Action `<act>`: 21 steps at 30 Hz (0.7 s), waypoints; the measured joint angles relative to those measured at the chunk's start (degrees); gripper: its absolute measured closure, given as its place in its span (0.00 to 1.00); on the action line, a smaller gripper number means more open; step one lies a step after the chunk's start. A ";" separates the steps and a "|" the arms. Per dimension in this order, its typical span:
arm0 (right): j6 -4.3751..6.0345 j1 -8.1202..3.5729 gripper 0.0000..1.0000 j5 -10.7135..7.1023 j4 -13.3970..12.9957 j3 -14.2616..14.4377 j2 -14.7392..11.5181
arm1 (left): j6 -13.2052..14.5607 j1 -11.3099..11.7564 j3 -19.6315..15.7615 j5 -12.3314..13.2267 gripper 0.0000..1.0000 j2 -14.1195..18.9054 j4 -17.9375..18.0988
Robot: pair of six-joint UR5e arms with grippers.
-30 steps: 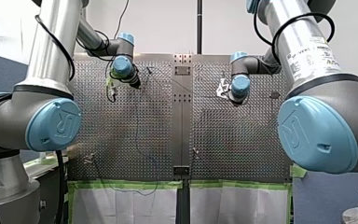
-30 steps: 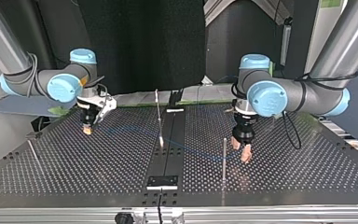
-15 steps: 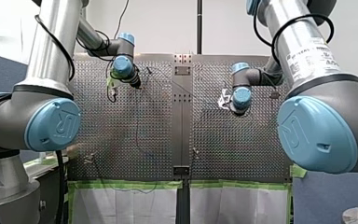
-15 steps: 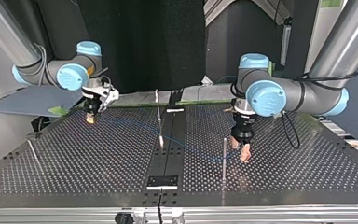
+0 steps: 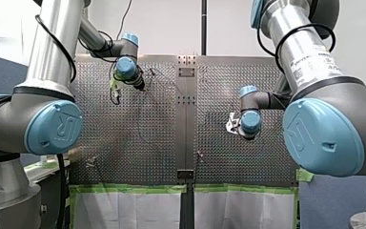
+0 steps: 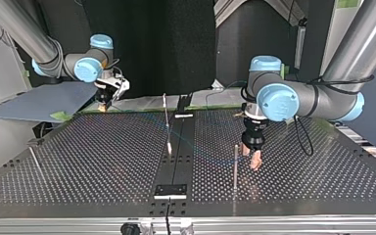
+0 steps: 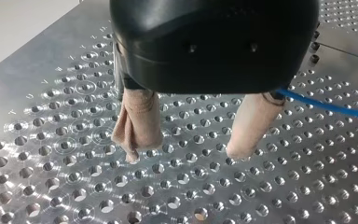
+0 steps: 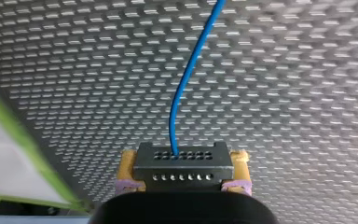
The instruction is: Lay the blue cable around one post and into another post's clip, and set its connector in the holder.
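In the right wrist view my right gripper (image 8: 182, 184) is shut on a black connector (image 8: 182, 164), held between yellow pads (image 8: 128, 169). The blue cable (image 8: 191, 74) runs from the connector ahead over the perforated table. In the top view my right gripper (image 6: 105, 102) hangs over the table's far left edge, and the cable (image 6: 191, 143) lies in a faint arc across the middle. My left gripper (image 6: 253, 159) stands open just above the plate beside a thin post (image 6: 235, 166). Its beige pads (image 7: 137, 123) hold nothing, and the cable (image 7: 326, 105) passes beside them.
A second post (image 6: 166, 122) leans at the table's middle and a third (image 6: 34, 159) stands at the top view's left. A black holder block (image 6: 171, 191) sits on the centre strip near the front edge. A grey sheet (image 6: 39, 100) and green tape (image 5: 128, 188) border the table.
My right gripper has carried the connector toward the top view's far left edge, nearer the arms' side in the front view. My left gripper has stayed open and nearly still.
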 joint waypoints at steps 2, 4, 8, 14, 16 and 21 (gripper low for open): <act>-0.07 0.25 0.72 -0.05 -0.87 0.85 0.86 | 0.00 -0.05 -0.01 0.00 0.00 0.00 -0.01; -0.17 0.52 0.72 -0.07 -1.82 1.82 1.82 | -0.01 -0.08 -0.01 0.00 0.00 0.00 -0.01; 0.56 0.57 0.72 0.10 -3.68 3.68 3.67 | -0.04 -0.09 -0.01 0.00 0.00 0.00 0.00; 3.32 -0.21 0.70 1.55 -6.85 6.83 6.84 | 0.05 -0.13 -0.01 0.00 0.00 0.00 0.00; 3.91 -0.44 0.70 1.92 -8.05 8.04 8.05 | 0.07 -0.16 -0.01 0.00 0.00 0.00 0.00; 4.24 -0.63 0.70 3.12 -10.82 9.87 10.82 | 0.02 -0.18 -0.01 0.00 0.00 0.00 0.00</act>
